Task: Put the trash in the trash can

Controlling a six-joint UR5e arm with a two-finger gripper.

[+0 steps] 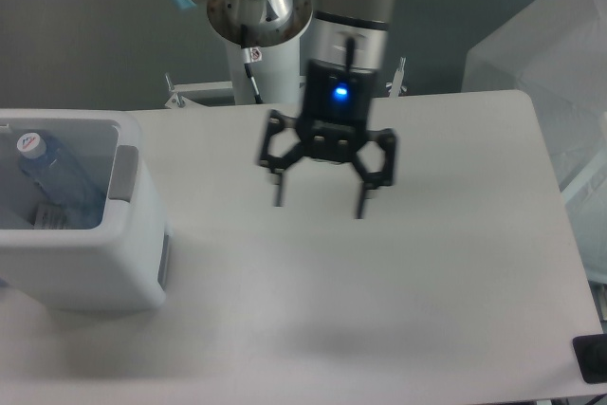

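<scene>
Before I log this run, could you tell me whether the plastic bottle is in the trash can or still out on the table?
In. The plastic bottle lies slanted inside the trash can, white cap up; the gripper hangs open and empty.

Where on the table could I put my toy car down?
The table is bare from the trash can across to its right edge. The open gripper hangs over the middle. The can holds the bottle and packet, so it's crowded.
</scene>
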